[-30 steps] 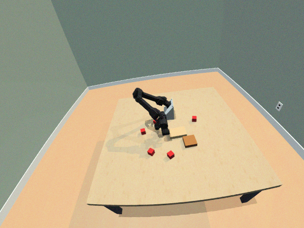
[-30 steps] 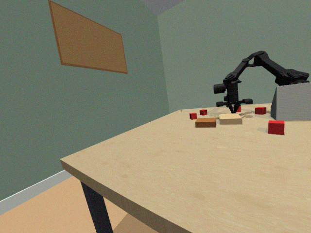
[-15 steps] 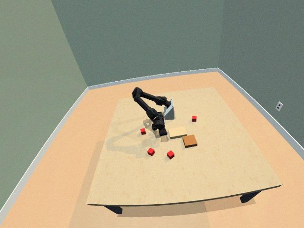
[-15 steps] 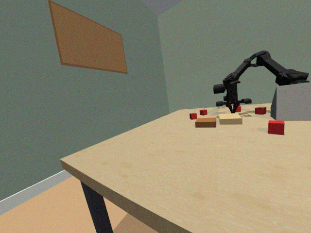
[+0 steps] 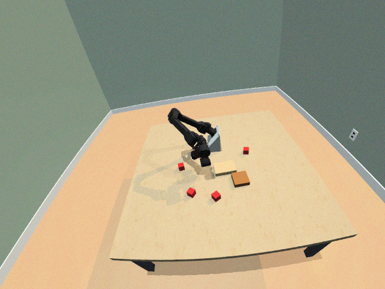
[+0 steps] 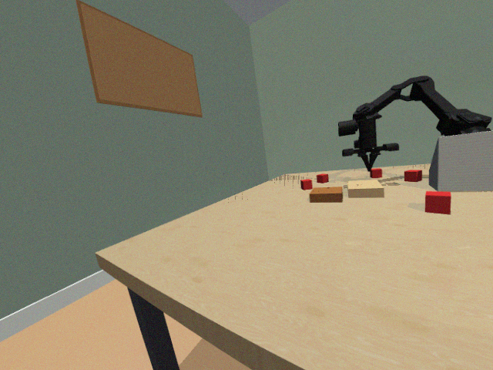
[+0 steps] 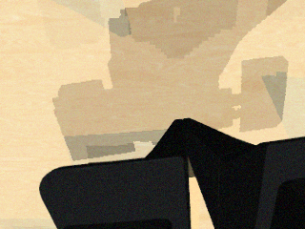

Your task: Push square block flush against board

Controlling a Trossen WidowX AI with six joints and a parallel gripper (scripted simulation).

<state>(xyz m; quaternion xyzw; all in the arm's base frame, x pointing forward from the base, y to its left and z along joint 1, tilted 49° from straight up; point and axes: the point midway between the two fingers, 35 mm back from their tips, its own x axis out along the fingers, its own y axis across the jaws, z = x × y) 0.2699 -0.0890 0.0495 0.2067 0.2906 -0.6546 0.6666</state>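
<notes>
Currently, a black robot arm (image 5: 184, 127) (image 6: 431, 97) reaches out from a light-gray stand (image 5: 215, 144) (image 6: 464, 163) over a pale wooden table (image 5: 248, 224) (image 6: 278, 254) (image 7: 29, 62). Its gripper (image 5: 200, 154) (image 6: 369, 169) (image 7: 182, 126) points down, the two fingers together and nothing between them, with the tips above the tabletop and apart from both task pieces.

The pale rectangular board (image 5: 224, 168) (image 6: 365, 188) lies flat near the gripper, on the side away from the shadows that spread over the wood. Just beside it, the orange-brown square block (image 5: 240, 178) (image 6: 326, 194) also lies flat, near one corner of the board. The two are offset and set at slightly different angles, without a whole side of the block against the board; whether their corners touch is hard to tell.

Five red cubes are scattered around: one (image 5: 245, 150) (image 6: 437, 202) well apart on the outlet side, two (image 5: 190, 192) (image 6: 322, 177) and (image 5: 216, 196) (image 6: 306, 184) toward the table's front edge, one (image 5: 181, 166) (image 6: 376, 173) in the shadowed area, and one (image 6: 413, 175) near the stand, mostly hidden by the arm from above. A brown panel (image 6: 143, 63) hangs on the green wall.
</notes>
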